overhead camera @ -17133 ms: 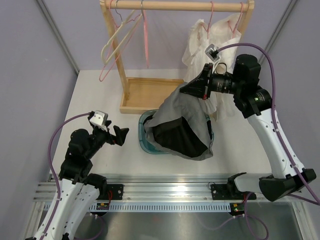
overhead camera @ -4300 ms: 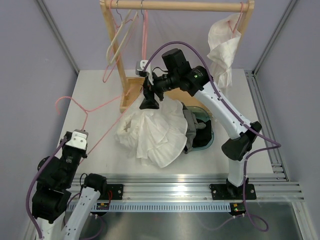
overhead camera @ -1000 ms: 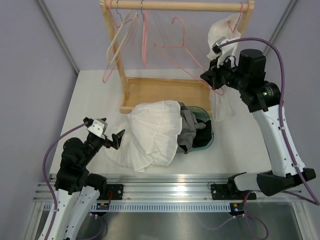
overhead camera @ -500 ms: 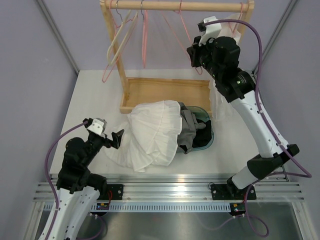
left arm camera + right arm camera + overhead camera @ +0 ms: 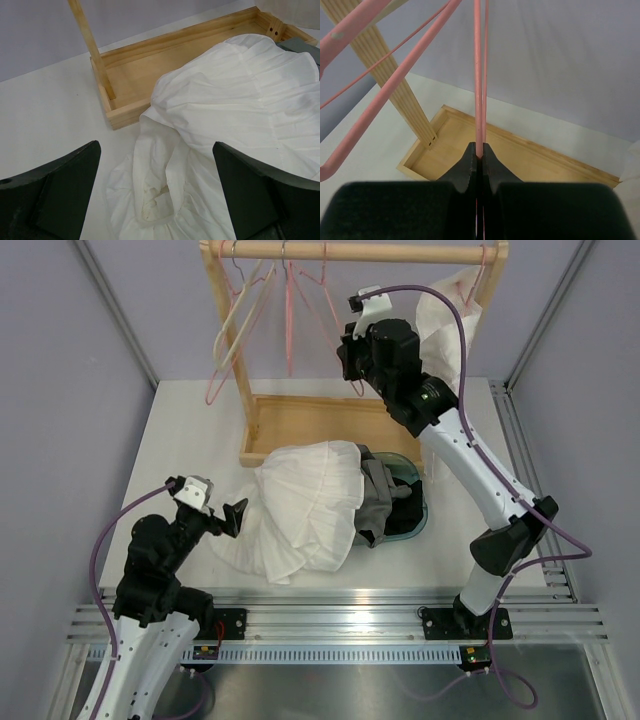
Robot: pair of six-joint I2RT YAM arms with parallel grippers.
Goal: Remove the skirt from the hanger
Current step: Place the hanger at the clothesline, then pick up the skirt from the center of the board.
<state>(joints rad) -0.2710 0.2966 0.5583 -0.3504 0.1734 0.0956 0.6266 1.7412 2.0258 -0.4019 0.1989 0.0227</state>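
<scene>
Skirt point(image 5: 377, 502), one; teal tub point(image 5: 421, 508), one

The rack's top rail point(image 5: 380, 252) and base tray point(image 5: 320, 425) are pale bare wood — matt, with a fine straight grain. The pink hanger point(image 5: 478, 75) is smooth with a soft sheen, like coated wire or plastic. The white skirt point(image 5: 300, 510) is thin matt cloth, crinkled and gathered; the other garment is denser grey cloth, also matt. The teal tub point(image 5: 418, 512) is glossy plastic. The table point(image 5: 190, 440) is smooth, matt white. The fingers point(image 5: 55, 195) of the left gripper point(image 5: 155, 150) and those of the right gripper point(image 5: 479, 147) are black — dull, faintly grainy plastic. The front rail point(image 5: 340, 625) is brushed metal.
</scene>
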